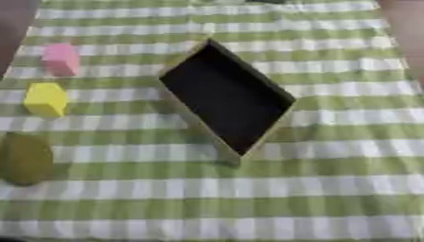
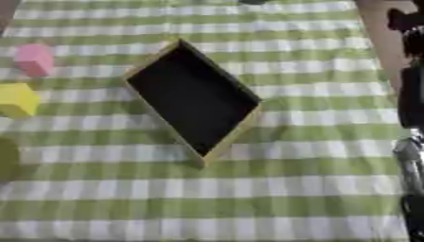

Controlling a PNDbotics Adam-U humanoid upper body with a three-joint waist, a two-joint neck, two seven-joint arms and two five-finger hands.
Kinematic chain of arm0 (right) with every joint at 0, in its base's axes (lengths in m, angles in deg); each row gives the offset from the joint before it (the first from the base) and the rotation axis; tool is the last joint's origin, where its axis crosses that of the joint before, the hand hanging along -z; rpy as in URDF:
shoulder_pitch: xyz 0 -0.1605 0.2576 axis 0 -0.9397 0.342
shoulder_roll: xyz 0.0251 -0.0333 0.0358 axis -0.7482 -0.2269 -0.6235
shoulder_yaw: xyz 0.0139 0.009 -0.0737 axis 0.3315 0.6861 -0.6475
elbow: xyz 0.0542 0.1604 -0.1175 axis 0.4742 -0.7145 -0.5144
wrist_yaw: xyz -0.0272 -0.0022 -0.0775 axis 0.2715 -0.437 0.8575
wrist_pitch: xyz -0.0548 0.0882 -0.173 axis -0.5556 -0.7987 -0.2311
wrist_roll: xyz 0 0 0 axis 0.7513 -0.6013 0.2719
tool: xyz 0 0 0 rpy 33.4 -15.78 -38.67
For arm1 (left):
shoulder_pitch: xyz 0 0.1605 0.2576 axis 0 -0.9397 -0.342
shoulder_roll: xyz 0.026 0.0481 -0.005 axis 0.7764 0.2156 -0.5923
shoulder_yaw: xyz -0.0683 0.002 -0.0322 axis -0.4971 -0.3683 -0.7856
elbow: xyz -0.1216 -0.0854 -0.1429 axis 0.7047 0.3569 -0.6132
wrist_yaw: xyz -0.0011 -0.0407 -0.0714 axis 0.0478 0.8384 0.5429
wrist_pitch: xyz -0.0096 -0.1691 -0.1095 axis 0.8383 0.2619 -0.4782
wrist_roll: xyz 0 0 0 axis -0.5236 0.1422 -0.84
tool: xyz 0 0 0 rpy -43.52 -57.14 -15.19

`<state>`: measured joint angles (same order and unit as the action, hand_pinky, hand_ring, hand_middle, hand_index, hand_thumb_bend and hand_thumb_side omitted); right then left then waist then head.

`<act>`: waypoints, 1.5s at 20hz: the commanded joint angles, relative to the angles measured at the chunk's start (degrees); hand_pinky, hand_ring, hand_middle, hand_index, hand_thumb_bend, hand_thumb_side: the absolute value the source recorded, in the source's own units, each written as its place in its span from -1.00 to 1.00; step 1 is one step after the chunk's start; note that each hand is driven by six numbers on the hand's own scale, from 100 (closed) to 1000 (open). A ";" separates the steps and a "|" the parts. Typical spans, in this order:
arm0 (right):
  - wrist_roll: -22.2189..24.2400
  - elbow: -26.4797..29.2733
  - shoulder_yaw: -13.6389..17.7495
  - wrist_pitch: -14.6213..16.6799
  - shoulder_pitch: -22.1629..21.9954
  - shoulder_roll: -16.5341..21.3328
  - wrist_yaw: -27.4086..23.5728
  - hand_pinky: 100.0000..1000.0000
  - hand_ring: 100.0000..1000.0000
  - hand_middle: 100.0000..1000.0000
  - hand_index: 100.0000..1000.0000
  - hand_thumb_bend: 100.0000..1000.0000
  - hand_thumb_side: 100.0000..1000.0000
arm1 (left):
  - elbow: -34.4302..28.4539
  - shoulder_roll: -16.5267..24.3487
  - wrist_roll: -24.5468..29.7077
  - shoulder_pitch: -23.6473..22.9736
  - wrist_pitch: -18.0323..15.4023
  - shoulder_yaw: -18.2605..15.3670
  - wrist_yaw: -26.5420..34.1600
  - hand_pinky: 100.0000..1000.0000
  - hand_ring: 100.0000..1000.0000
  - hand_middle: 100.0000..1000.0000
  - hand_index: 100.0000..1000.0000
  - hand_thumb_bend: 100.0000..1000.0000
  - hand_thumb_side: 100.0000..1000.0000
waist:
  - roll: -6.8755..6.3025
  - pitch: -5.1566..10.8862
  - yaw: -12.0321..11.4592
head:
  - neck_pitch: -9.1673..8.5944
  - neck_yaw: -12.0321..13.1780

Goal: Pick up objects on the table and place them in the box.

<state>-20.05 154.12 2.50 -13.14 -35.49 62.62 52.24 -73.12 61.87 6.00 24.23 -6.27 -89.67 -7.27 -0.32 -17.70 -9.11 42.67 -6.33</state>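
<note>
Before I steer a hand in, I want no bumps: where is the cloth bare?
Bare: the checked cloth right of the box, and the strip along its near edge. Crowded: left of the box, with the pink block, yellow block and olive object.

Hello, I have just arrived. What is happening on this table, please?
Nothing is being handled at this moment. An empty box with a dark inside sits mid-table on a green checked cloth. Left of it lie a pink block, a yellow block and an olive rounded thing, all outside the box. A dark arm shows at the right edge; no hand is visible.
</note>
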 commanded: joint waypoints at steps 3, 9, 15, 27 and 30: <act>-0.27 0.56 0.46 0.48 -0.35 1.90 1.42 0.78 0.96 0.07 0.72 -1.00 0.11 | -0.85 3.65 4.10 -2.05 -0.44 -0.81 -6.77 0.74 0.60 0.56 0.80 -0.80 0.09 | -1.06 0.51 -0.38 | -0.61 -0.88; -0.47 0.56 0.43 0.49 -0.76 1.95 2.19 0.78 0.97 0.06 0.72 -1.00 0.11 | -0.85 4.48 8.53 -3.93 1.05 -0.47 -13.89 0.76 0.64 0.60 0.87 -0.50 0.07 | -1.20 0.31 -0.92 | -0.44 -1.44; -0.41 0.56 0.18 -0.19 -0.41 1.77 2.22 0.78 0.97 0.06 0.72 -1.00 0.11 | -0.85 4.63 11.10 -3.83 5.36 -0.19 -18.33 0.80 0.68 0.64 0.92 -0.25 -0.06 | -1.30 0.13 -1.17 | -0.51 -1.35; -0.31 0.56 0.17 -0.75 -0.66 1.89 2.58 0.78 0.98 0.06 0.72 -1.00 0.11 | -0.85 8.63 19.79 -1.57 12.23 -2.72 -8.18 0.90 0.80 0.79 0.89 -0.25 -0.34 | -1.86 0.00 -1.50 | -0.41 -1.99; -0.39 0.56 0.16 -0.85 -0.68 1.93 2.69 0.78 0.98 0.06 0.72 -1.00 0.12 | -0.85 10.14 24.56 -0.88 13.71 -3.13 -4.88 0.92 0.81 0.81 0.90 -0.21 -0.48 | -2.05 -0.03 -1.50 | -0.40 -1.86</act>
<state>-20.38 154.12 2.46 -13.87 -36.40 63.01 54.62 -73.15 69.39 28.81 23.04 6.91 -91.51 -13.66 -1.61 -17.71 -10.57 42.68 -8.15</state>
